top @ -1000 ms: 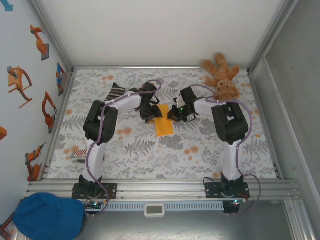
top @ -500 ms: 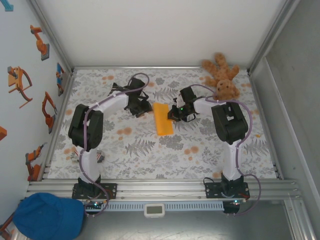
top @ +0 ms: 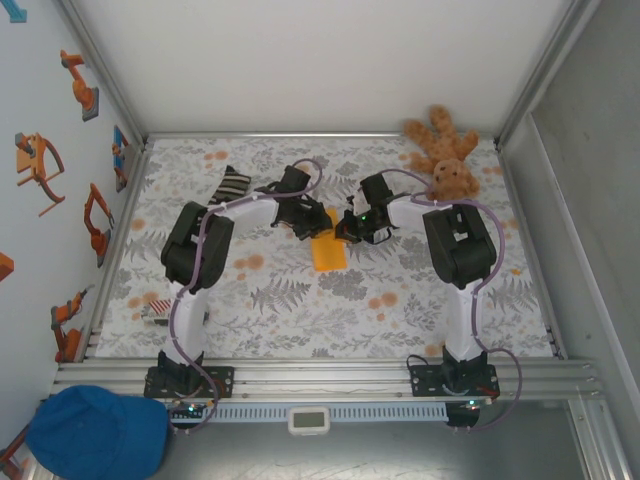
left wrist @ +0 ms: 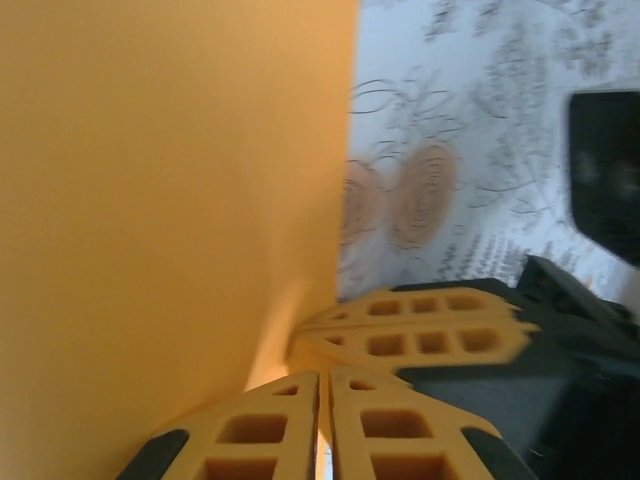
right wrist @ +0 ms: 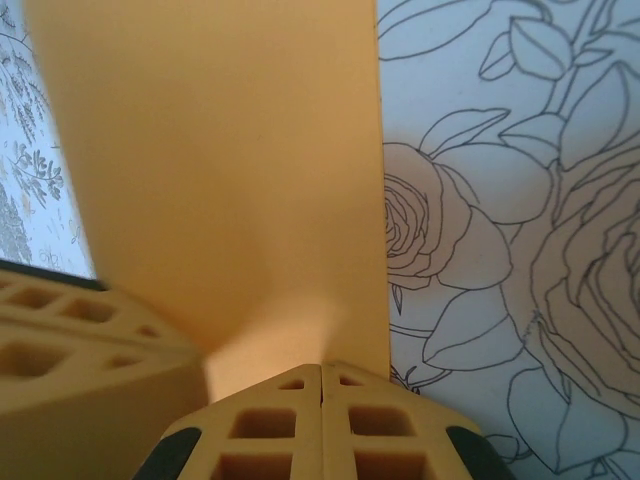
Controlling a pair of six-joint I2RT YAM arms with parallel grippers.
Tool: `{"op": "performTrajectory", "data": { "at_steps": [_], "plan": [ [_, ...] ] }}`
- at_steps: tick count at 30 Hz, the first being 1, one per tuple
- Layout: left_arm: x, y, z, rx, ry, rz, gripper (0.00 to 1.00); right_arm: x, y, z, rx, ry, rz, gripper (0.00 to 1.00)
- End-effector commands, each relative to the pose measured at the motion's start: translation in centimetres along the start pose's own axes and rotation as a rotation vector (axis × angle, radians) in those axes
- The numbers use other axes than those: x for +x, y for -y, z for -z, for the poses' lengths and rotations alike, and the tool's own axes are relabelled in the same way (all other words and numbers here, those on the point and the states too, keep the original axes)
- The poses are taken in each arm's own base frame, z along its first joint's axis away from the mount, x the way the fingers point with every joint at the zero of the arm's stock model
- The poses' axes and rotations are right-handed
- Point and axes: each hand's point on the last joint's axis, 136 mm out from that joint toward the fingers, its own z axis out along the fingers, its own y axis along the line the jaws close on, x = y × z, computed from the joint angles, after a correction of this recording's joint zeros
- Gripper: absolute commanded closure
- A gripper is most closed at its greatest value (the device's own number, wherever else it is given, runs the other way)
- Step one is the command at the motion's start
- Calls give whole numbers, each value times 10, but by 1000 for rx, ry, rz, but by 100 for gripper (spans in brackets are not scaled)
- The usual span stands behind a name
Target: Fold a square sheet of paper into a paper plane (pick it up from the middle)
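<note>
Folded orange-yellow paper sheet point(top: 328, 254) mid-tabletop point(top: 300, 300). Left gripper point(top: 313, 222) jaws closed over the paper's middle; right gripper point(top: 346, 232) jaws pinching right edge. Advice: move both together, edges aligned, avoid tearing.

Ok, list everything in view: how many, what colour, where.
paper: one, orange-yellow, middle of the table
teddy bear: one, brown, far right corner
sock: one, black-and-white striped, far left
small item: one, reddish, near left edge
cap: one, blue, off the table, near left
stickers: several, orange, left wall
table: one, grey floral cover
left gripper: one, black, shut over the paper's middle
right gripper: one, black, shut on the paper's right edge
</note>
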Motion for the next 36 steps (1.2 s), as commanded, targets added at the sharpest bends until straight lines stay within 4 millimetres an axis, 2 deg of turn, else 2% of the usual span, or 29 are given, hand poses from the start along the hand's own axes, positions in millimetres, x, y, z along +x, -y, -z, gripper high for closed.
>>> {"op": "performTrajectory", "data": {
  "at_steps": [1,7,15,20,25,28,30,34,36],
  "plan": [
    [4,4,0,-3,-35,4,92,49,92,-21,317,-112,-156,100],
    [15,-28,-6,-110,-78,-19,98,51,97,-20,343,-115,-163,100],
    [15,-62,-4,-192,-97,-33,100,54,106,-19,388,-121,-174,100],
    [12,-90,10,-276,-86,-71,100,57,115,-16,440,-135,-170,100],
    [9,-105,31,-281,-65,-76,100,60,120,-15,463,-139,-175,100],
    [1,-105,48,-271,-21,-75,100,58,118,-15,459,-136,-171,100],
    [-5,-95,58,-265,18,-78,100,57,117,-15,457,-133,-169,100],
    [-9,-41,70,-149,106,-166,100,57,117,-14,457,-130,-165,100],
    [-11,-21,73,-86,141,-176,100,57,117,-14,456,-131,-168,100]
  ]
}}
